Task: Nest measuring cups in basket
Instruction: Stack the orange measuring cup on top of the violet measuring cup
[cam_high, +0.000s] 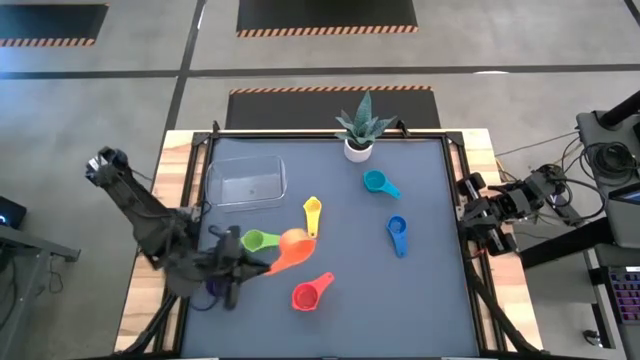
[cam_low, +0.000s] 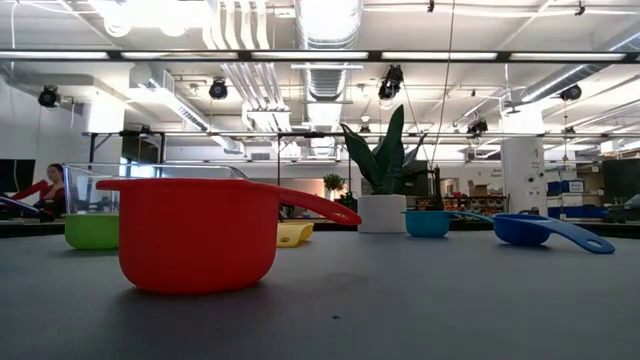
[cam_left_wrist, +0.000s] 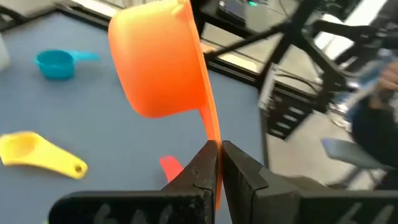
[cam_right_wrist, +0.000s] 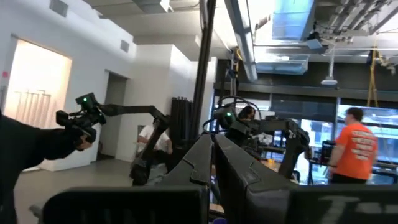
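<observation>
My left gripper (cam_high: 255, 266) (cam_left_wrist: 219, 149) is over the table's near-left part, shut on the orange measuring cup (cam_high: 293, 245) (cam_left_wrist: 158, 62). The green cup (cam_high: 258, 240), yellow cup (cam_high: 312, 213), teal cup (cam_high: 376, 182), blue cup (cam_high: 397, 233) and red cup (cam_high: 308, 295) (cam_low: 200, 235) rest on the dark mat. Something purple (cam_high: 214, 288) peeks out beneath the left arm. The clear basket (cam_high: 245, 182) sits on the mat's far-left part. My right gripper (cam_high: 470, 215) (cam_right_wrist: 212, 142) waits shut over the table's right edge. My left gripper pinches the orange cup's flat handle near its free end (cam_left_wrist: 213, 140) between the two fingers, which lie along the handle. It comes from the table's left side. The cup is lifted clear of the mat and turned on its side, bowl ahead of the fingertips.
A white pot with a spiky plant (cam_high: 358, 135) stands at the mat's far edge, right of the basket. The mat's near-right part holds no cups. Cables and gear lie off the table's right side. People are in the room behind the table.
</observation>
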